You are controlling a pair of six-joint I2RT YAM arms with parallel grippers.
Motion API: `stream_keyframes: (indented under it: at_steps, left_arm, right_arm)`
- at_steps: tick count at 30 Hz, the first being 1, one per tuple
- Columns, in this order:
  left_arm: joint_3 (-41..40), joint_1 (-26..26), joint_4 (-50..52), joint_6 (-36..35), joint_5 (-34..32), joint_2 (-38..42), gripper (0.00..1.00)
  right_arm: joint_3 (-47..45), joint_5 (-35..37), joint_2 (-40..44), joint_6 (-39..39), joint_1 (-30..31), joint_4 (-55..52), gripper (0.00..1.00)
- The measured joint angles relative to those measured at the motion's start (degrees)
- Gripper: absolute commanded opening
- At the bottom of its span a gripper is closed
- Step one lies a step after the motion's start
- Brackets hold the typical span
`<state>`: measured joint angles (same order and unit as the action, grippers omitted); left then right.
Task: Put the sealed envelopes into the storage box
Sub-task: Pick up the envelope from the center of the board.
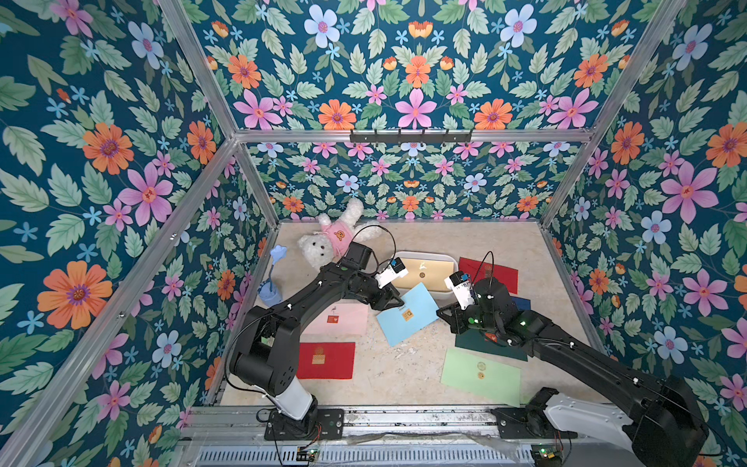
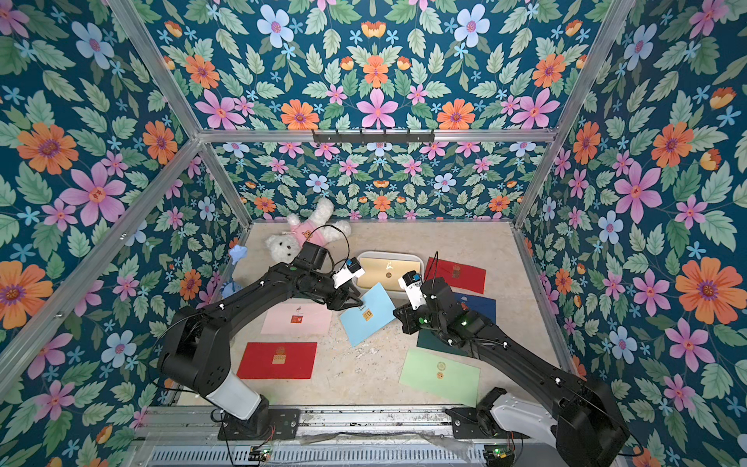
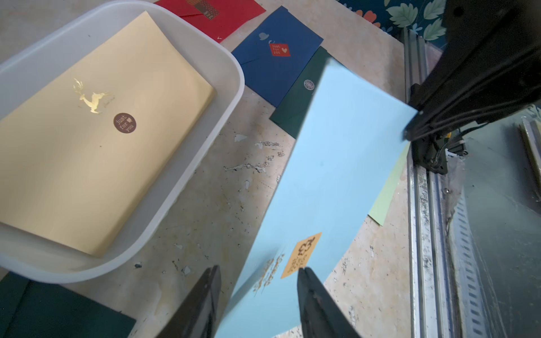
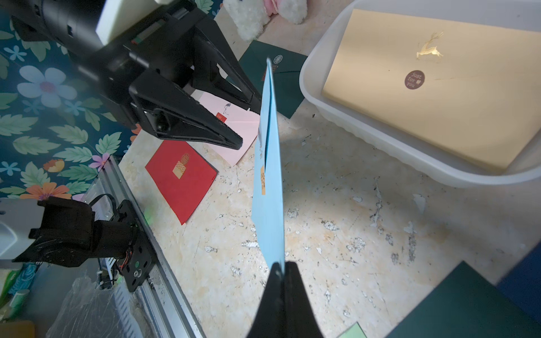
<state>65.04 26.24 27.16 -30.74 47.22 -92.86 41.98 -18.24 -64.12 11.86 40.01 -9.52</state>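
Nearest, flat on the beige mottled tabletop: pale green paper envelope and red paper envelope with a gold stamp. Beyond them, pink paper envelope and dark green paper envelope, partly under the right arm. Mid-table, lifted and tilted on edge: light blue paper envelope, clear of the table, just in front of the box, not in it. Right gripper clamped tight on one end of it. Left gripper part-open, fingers either side of the opposite end; contact by either pad not resolvable. Behind: navy paper envelope, second red envelope, then shallow white plastic storage box with a yellow paper envelope lying flat inside. Far left: blue flower cup, white plush bear. Risks: single-end pinch on floppy paper, so sag or twist likely; drop short of the box if released with the left jaws not closed; box barely bigger than an envelope and the blue one skewed to it, so corner hang-up on the rim; grippers close together, knock possible. Readable: "just for you" on the brown round sticker of the yellow one and on the red diamond sticker of the navy one. Orange sticker and gold script on the blue one too blurred.
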Motion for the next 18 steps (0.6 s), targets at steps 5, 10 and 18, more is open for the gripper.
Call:
stream_keyframes:
  at_steps: [5,10,18]
  left_arm:
    - [-0.04,0.07,1.49,-2.29,1.14,-1.03,0.5]
    - [0.09,0.04,2.36,-3.04,1.51,-1.9,0.42]
    - [1.01,0.02,4.96,-4.28,2.64,-2.1,0.05]
  right_arm:
    - [0.46,-1.31,0.24,-1.22,0.0,0.04,0.0]
    - [1.81,-2.64,-0.44,-2.34,0.0,0.15,0.0]
    - [3.96,-1.11,-3.69,-3.98,-0.07,0.17,0.0]
